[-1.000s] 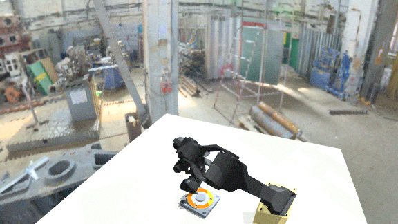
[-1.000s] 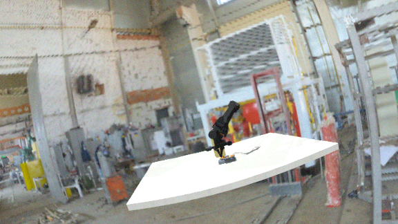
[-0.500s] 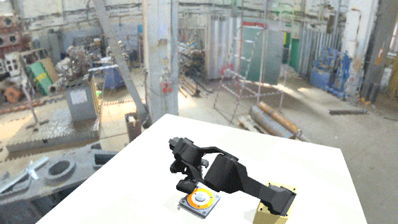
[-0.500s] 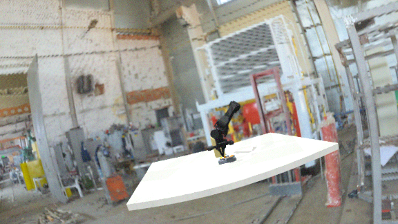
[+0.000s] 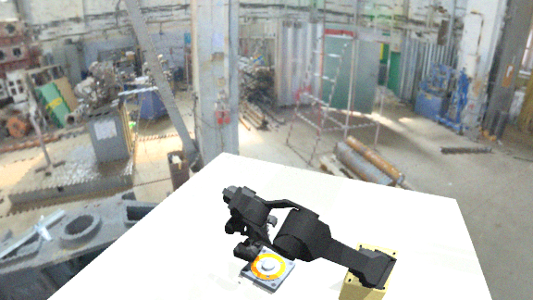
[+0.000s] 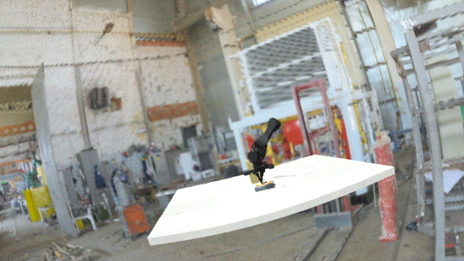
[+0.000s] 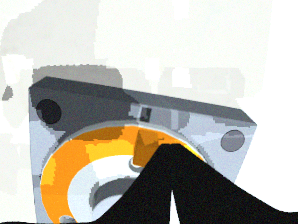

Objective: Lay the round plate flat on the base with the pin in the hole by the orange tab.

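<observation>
The round plate (image 5: 268,267) is a grey disc with a broad orange ring around a pale centre, and it sits over a light, rounded post (image 5: 268,264) on a square grey base (image 5: 283,279) near the front edge of the white bench (image 5: 185,241). In the wrist view the ring carries a darker orange tab (image 7: 148,149) at its far side, just ahead of the black fingertips — whether they touch it cannot be told. The base shows a dark round hole in one far corner and a grey one in the other. The end effector (image 7: 172,192) is closed to a thin slit with nothing between its fingers, low over the plate's edge. The arm reaches in from a tan mount (image 5: 365,284) on the bench.
</observation>
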{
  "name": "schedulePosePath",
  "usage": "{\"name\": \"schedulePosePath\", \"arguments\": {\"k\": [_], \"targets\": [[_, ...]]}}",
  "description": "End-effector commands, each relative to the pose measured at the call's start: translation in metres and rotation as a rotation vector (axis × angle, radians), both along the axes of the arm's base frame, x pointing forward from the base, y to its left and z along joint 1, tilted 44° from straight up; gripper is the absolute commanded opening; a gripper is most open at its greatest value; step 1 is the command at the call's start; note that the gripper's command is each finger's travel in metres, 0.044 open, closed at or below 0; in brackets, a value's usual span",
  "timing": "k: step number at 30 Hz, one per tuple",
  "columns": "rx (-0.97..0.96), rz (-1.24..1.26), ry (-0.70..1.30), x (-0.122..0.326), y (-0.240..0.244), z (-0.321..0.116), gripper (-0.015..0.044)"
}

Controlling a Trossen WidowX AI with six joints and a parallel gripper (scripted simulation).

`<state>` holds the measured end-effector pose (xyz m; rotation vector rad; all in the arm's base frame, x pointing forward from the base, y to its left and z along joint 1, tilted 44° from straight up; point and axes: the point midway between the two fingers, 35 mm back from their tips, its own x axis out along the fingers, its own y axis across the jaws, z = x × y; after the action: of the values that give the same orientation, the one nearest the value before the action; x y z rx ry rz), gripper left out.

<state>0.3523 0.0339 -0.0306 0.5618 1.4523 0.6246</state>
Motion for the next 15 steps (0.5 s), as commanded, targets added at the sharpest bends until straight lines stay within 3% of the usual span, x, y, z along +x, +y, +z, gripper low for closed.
{"name": "schedulePosePath", "arguments": {"k": [1, 7, 15], "targets": [[0.003, 0.002, -0.001, 0.001, -0.002, 0.006, 0.0000], [0.002, 0.002, 0.000, -0.004, -0.027, 0.030, 0.0000], [0.007, -0.010, 0.006, -0.003, -0.024, 0.025, 0.0000]]}}
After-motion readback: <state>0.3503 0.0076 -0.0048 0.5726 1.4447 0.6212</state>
